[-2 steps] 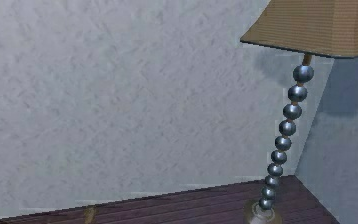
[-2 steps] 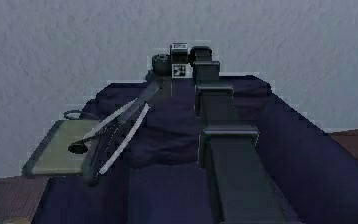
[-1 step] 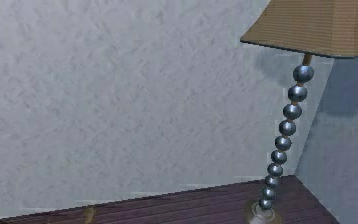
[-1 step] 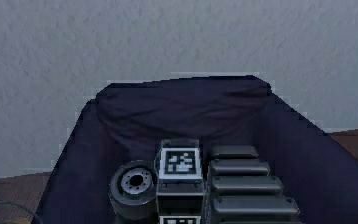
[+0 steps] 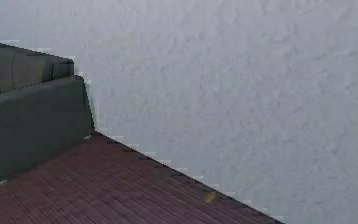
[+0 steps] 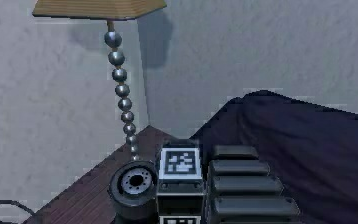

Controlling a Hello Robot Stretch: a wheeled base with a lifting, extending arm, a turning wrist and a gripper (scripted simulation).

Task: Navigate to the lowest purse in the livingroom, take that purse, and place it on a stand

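Wooden floor lies behind the gripper; whether it holds anything cannot be told. A beaded lamp rises just beyond it, with a dark sofa toward the arm side view's right.

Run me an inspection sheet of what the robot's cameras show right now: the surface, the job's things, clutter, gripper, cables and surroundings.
Surface: dark wood floor in the arm side view; dark red plank floor ahead.
Job's things: nothing seen for certain.
Clutter: lamp with tan shade and beaded metal stem on the floor; small brownish speck on the floor by the wall.
Grippers: gripper low by the lamp's foot; cannot tell whether it holds anything.
Cables: thin dark curve at the floor's edge by the wall, possibly a cord.
Surroundings: white textured wall, grey sofa, dark blue upholstery.
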